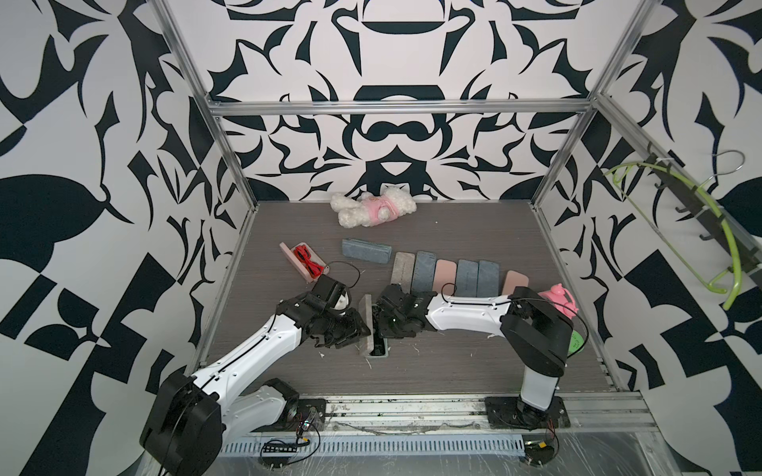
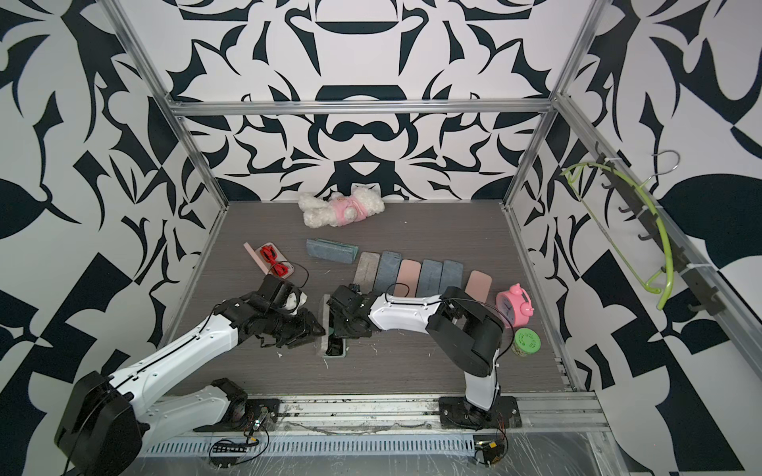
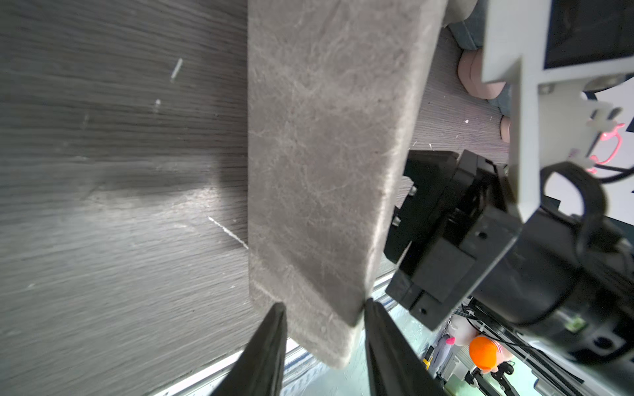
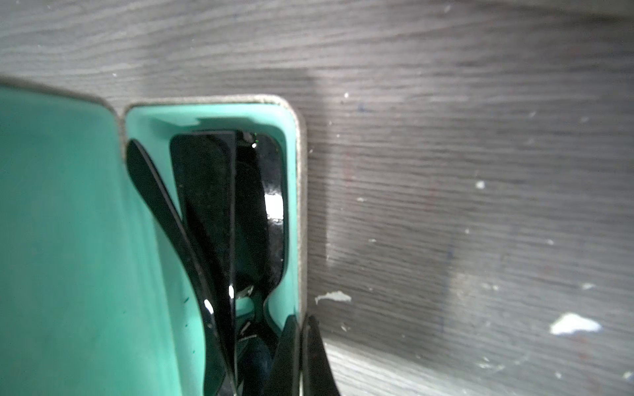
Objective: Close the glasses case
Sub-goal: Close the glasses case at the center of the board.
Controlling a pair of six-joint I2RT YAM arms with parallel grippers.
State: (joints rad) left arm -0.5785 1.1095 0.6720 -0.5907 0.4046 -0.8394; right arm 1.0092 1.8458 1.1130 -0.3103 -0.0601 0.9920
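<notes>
Between the two end effectors, on the dark wood-grain tabletop [image 4: 480, 171], sits the glasses case [image 1: 373, 334], open, its lid [image 3: 326, 154] standing nearly upright along the hinge side. The left end effector [image 3: 324, 307] has its fingers [image 3: 267, 349] part-closed astride the lid's rounded end, both tips apparently touching the grey felt; that hold looks meant to swing the flap over rather than lift it. The right end effector [image 4: 302, 320] is pinched fully together on the long wall of the base [image 4: 302, 205], one finger inside against the lining and one outside, probably to pin the shallow tray so it cannot skid when the lid is pushed. Just ahead of those fingers, inside the tray, lie glossy black sunglasses [image 4: 219, 223] with folded arms; one arm rides high on the lid side and may foul the closing. The shell is flat, round-cornered and fuzzy grey outside, with a smooth matte teal lining [image 4: 68, 240]; I judge the closing barely begun.
</notes>
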